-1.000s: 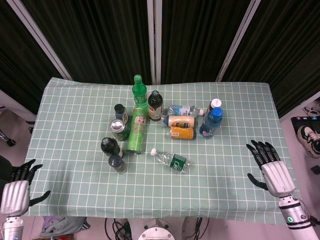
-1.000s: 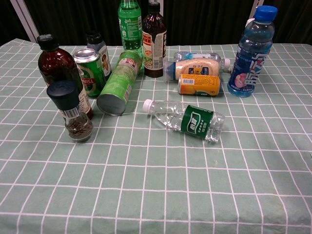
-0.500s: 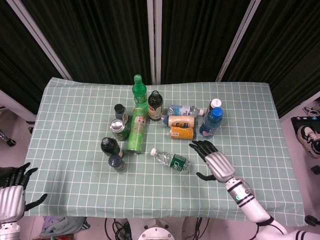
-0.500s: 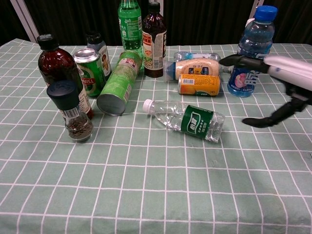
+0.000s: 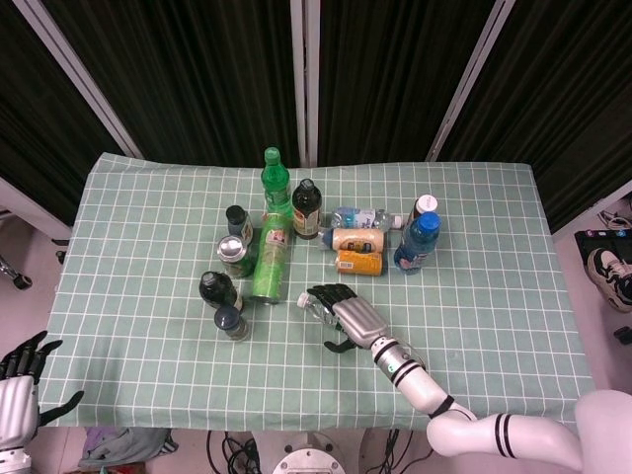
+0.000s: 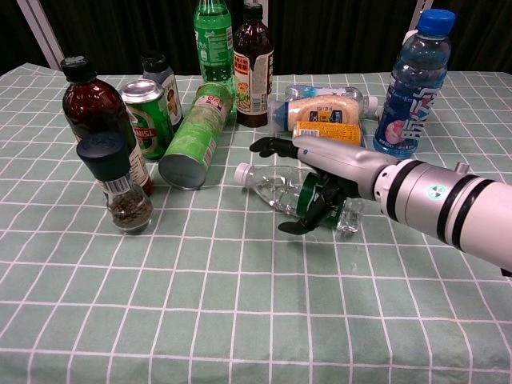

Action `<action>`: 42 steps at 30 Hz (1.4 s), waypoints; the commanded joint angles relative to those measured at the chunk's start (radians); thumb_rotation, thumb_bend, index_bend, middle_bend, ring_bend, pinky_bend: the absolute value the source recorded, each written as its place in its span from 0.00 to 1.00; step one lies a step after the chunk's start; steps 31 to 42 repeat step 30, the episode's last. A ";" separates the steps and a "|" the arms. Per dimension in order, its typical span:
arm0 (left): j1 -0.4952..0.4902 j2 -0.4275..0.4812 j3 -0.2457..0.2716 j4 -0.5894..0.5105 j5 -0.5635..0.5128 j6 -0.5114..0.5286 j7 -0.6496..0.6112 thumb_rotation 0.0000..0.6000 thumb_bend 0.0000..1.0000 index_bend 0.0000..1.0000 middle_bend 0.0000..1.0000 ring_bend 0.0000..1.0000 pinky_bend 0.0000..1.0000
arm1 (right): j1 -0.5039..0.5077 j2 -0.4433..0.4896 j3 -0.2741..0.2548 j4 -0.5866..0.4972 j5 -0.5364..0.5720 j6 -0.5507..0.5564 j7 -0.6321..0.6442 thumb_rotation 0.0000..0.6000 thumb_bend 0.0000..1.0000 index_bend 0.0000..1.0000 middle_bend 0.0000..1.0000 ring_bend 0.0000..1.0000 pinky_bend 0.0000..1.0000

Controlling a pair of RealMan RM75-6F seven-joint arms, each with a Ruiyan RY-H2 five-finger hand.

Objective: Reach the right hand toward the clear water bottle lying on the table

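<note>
The clear water bottle (image 6: 272, 189) lies on its side mid-table, white cap (image 6: 242, 170) pointing left, green label partly hidden. My right hand (image 6: 320, 164) hovers over its middle, fingers stretched leftward above it and the thumb (image 6: 300, 223) down on the near side; nothing is gripped. From the head view the same hand (image 5: 346, 311) covers most of the bottle, leaving only the cap end (image 5: 304, 300) showing. My left hand (image 5: 18, 390) hangs off the table's near-left corner, fingers apart and empty.
Just behind the hand lie an orange can (image 6: 334, 132) and a cream squeeze bottle (image 6: 320, 108). A blue drink bottle (image 6: 412, 88) stands at the right. To the left are a lying green tube (image 6: 192, 136), a green can (image 6: 148, 116), a grinder (image 6: 120, 192) and a dark bottle (image 6: 92, 108).
My right arm has swept leftward from the table's right edge to just over the clear bottle. The left hand has sunk lower off the near-left corner. The bottle has not moved.
</note>
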 commanded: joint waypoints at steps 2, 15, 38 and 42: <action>0.005 -0.002 0.000 0.004 -0.003 0.002 -0.006 1.00 0.00 0.23 0.11 0.11 0.16 | 0.020 -0.058 -0.007 0.078 0.002 0.017 -0.007 1.00 0.21 0.01 0.13 0.01 0.15; 0.014 0.009 0.001 -0.012 -0.009 -0.003 0.005 1.00 0.00 0.24 0.11 0.11 0.16 | -0.024 0.018 -0.059 0.024 -0.417 0.244 0.342 1.00 0.65 0.59 0.56 0.47 0.80; 0.001 0.028 -0.007 -0.068 0.000 -0.013 0.060 1.00 0.00 0.24 0.11 0.11 0.16 | -0.017 0.139 -0.072 -0.095 -0.694 0.469 0.524 1.00 0.64 0.58 0.55 0.46 0.78; 0.001 0.028 -0.007 -0.068 0.000 -0.013 0.060 1.00 0.00 0.24 0.11 0.11 0.16 | -0.017 0.139 -0.072 -0.095 -0.694 0.469 0.524 1.00 0.64 0.58 0.55 0.46 0.78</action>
